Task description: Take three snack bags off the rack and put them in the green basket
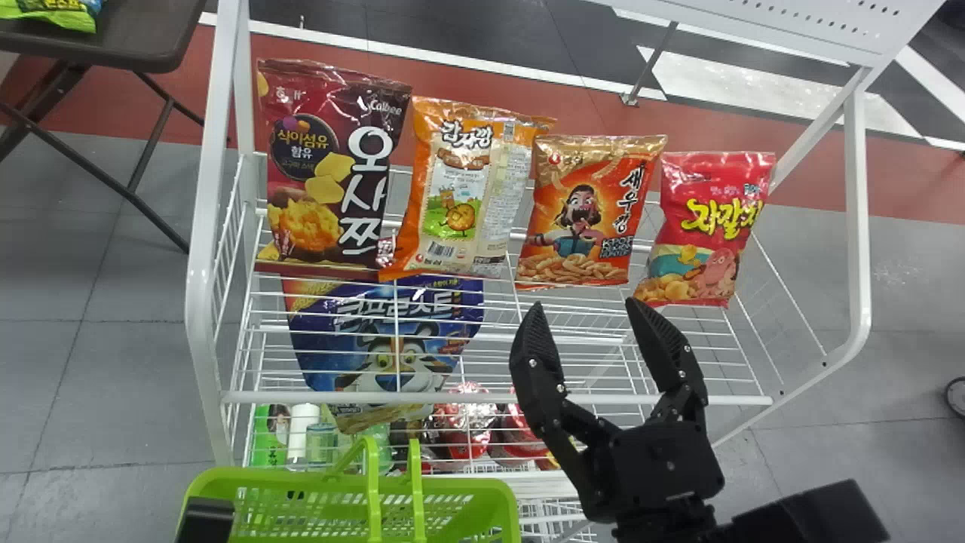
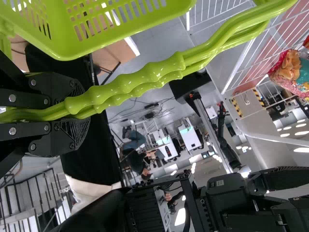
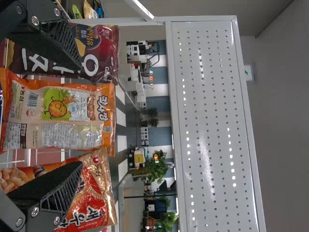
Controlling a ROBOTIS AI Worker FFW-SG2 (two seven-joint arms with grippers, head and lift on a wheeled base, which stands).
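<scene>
In the head view my right gripper stands open before the rack, its tips just below the orange-red shrimp snack bag. Left of that bag stands the orange-and-cream bag, then the dark red bag; the pink-red bag is at the right. In the right wrist view the right gripper spans the orange-and-cream bag, which lies beyond its fingers. At lower left is the green basket, with part of my left gripper beside it. The left gripper is shut on the basket handles.
A blue cereal bag leans lower in the rack, above bottles and red packages on the lower level. A dark table stands at the far left, and a white perforated panel rises behind the bags.
</scene>
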